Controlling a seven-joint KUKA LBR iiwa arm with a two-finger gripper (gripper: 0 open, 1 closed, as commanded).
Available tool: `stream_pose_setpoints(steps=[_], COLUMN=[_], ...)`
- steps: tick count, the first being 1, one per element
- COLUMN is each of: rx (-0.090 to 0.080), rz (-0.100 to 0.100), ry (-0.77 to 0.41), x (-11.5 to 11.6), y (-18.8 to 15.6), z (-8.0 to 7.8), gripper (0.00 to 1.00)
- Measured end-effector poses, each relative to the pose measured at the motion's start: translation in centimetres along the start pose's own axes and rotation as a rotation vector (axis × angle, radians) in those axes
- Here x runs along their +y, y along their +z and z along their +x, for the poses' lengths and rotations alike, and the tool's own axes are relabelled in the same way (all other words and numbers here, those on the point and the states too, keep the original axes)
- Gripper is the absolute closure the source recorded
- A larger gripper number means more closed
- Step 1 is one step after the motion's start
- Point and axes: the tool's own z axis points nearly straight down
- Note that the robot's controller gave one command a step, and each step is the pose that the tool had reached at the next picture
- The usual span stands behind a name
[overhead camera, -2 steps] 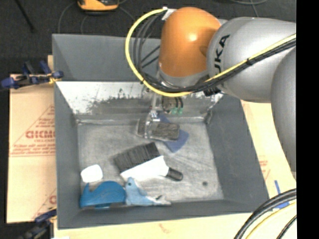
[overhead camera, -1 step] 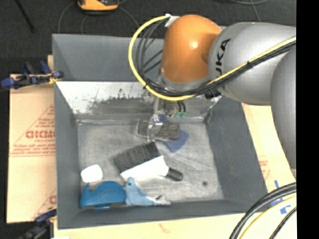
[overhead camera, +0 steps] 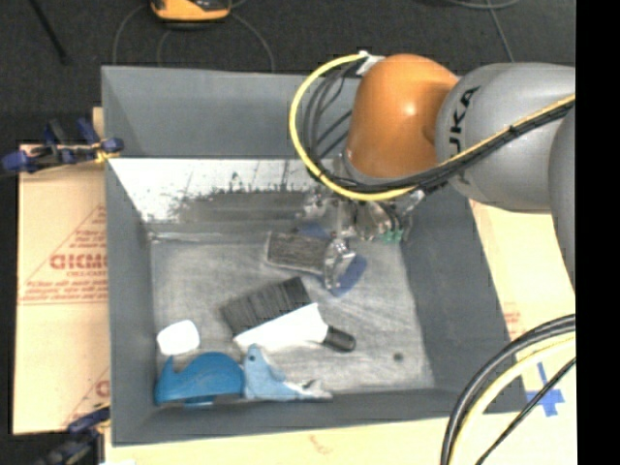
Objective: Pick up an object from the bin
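Far to the claw's left and nearer the front wall of the bin lie a white cap and, in front of it, a blue lump with a paler blue scrap beside it. Closer to the claw, still to its left and in front, a black brush lies at a slant, and a white tube lies just in front of that.

A grey pad lies flat just left of the claw, perhaps touching it.

The claw sits low in the bin under the arm's orange cover. I cannot tell whether it is open or closed, or whether it has hold of anything.

A small blue piece shows right against the claw's right side. It may be within the grip, though the view is too cluttered to say.

I judge that this is the grasp step, with the blue piece or the pad as the likely target. The next move calls for a firm close on one thing, then a straight lift clear of the pad and the back wall.
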Motion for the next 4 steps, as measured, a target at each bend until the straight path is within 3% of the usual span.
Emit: stream_pose_setpoints(steps=[1,2,3,4], rx=[0.000,-0.034,-0.002,-0.002], rz=[0.001,0.000,-0.001,-0.001], ry=[-0.006,0.022,0.021,0.022], x=[-1.2,-2.9,-2.9,-2.9], y=[0.5,6.4,6.8,6.8], z=[1.3,0.8,1.6,1.6], gripper=[0.00,0.00,1.00,1.00])
